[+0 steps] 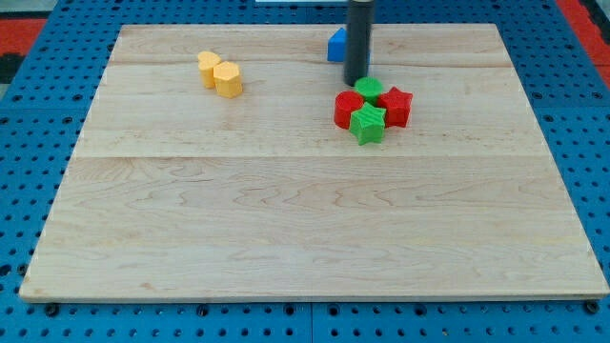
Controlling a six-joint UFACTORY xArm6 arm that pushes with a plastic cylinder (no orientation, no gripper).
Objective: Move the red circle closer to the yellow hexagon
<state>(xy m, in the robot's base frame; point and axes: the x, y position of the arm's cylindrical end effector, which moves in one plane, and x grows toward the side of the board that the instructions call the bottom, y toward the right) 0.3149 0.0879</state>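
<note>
The red circle (347, 109) lies right of the board's centre, near the view's top, in a tight cluster. It touches a green star (368, 124) on its right and a green round block (369, 89) above it, with a red star-like block (396, 106) further right. The yellow hexagon (228, 79) sits at the upper left, touching a second yellow block (209, 68) on its upper left. My tip (355, 81) stands just behind the green round block, slightly to its left. The rod rises out of the view's top.
A blue block (336, 45) sits near the top edge, partly hidden behind the rod. The wooden board (286, 219) rests on a blue pegboard surface (29, 191) that surrounds it.
</note>
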